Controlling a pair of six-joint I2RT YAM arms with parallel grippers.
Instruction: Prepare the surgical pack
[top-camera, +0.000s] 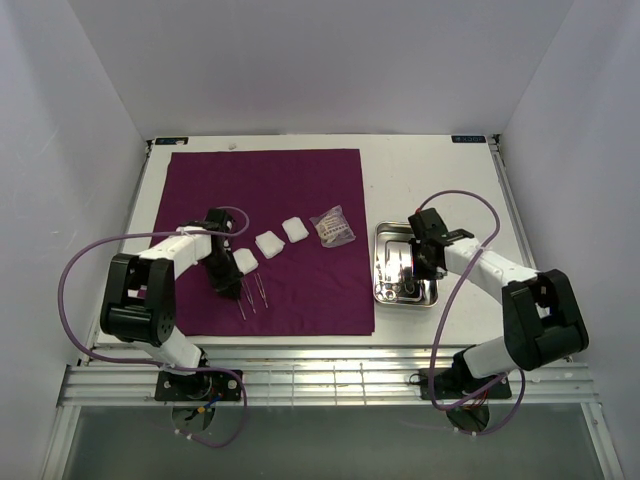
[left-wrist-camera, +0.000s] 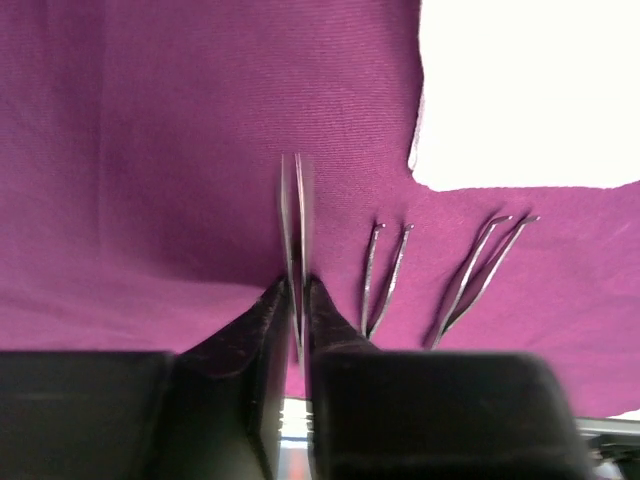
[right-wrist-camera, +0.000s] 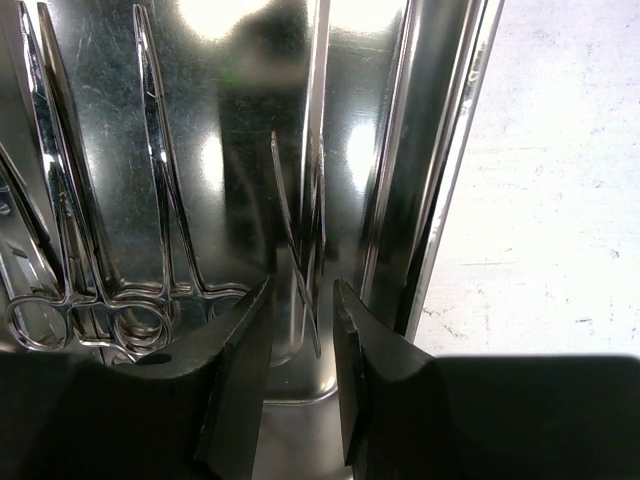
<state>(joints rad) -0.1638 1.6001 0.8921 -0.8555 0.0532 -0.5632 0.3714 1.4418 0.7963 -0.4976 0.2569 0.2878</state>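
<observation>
The deep-purple cloth (top-camera: 300, 190) lies flat on the table. My left gripper (top-camera: 228, 288) hangs over its near left part. In the left wrist view this gripper (left-wrist-camera: 297, 285) is shut on a straight pair of tweezers (left-wrist-camera: 296, 220) that points away over the cloth (left-wrist-camera: 150, 150). Two curved-tip tweezers (left-wrist-camera: 383, 275) (left-wrist-camera: 480, 270) lie on the cloth just to the right. Three white gauze pads (top-camera: 268, 243) sit in a row. My right gripper (top-camera: 418, 268) is over the steel tray (top-camera: 383, 290). Its jaws (right-wrist-camera: 302, 290) stand open, with thin tweezers (right-wrist-camera: 300, 240) lying in the tray between and beyond them.
A small clear packet (top-camera: 333, 226) rests on the cloth's right part. Ring-handled instruments (right-wrist-camera: 160, 200) lie in the tray's left side. The tray wall (right-wrist-camera: 420, 180) rises right of my right fingers, with bare white table (right-wrist-camera: 560, 200) beyond. White walls enclose the table.
</observation>
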